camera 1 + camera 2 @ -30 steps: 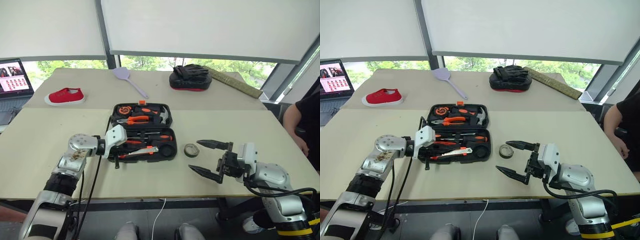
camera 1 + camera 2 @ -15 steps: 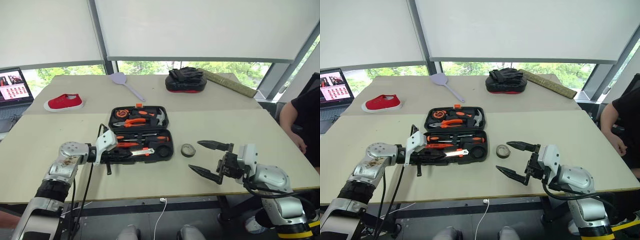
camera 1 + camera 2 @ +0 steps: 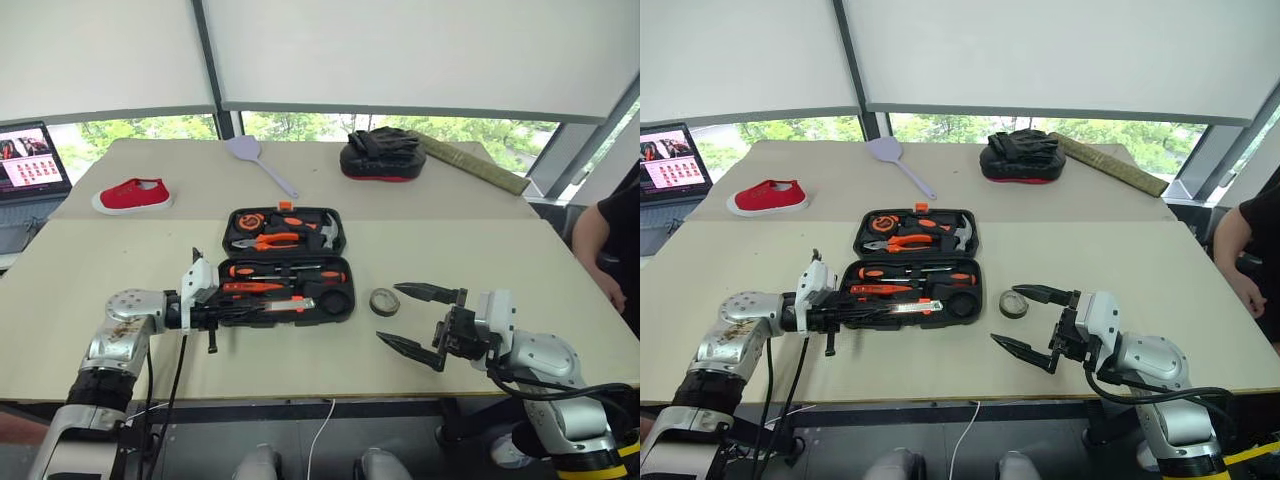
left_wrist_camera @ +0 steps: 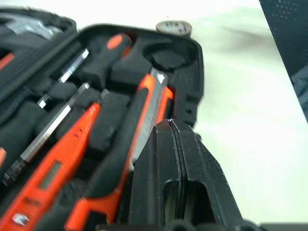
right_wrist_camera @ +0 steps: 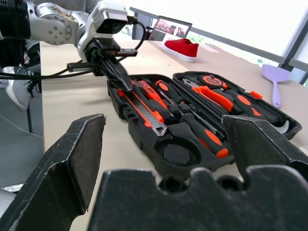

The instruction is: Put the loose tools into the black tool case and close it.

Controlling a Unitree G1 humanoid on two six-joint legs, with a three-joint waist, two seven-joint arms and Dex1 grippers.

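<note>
The black tool case (image 3: 345, 262) lies open mid-table. Its near half holds two black-and-orange screwdrivers (image 3: 300, 272), a slim orange tester pen (image 4: 57, 166) and the orange-black utility knife (image 4: 150, 108). My left gripper (image 3: 255, 312) is shut with nothing in it. It points right, low over the case's near-left edge, beside the knife. The small dark tape roll (image 3: 384, 301) lies on the table just right of the case. My right gripper (image 3: 388, 312) hovers wide open in front of the roll, pointing left, with nothing in it.
At the back lie a lilac spatula (image 3: 256, 158), a black-and-red padded mitt (image 3: 380, 157) and a red shoe (image 3: 133, 195). A laptop (image 3: 33, 160) stands at the far left. A person's arm (image 3: 600, 245) shows at the right edge.
My left gripper has turned from pointing down to point right, low over the case's near-left edge. The right gripper has kept still. The camera shifted slightly.
</note>
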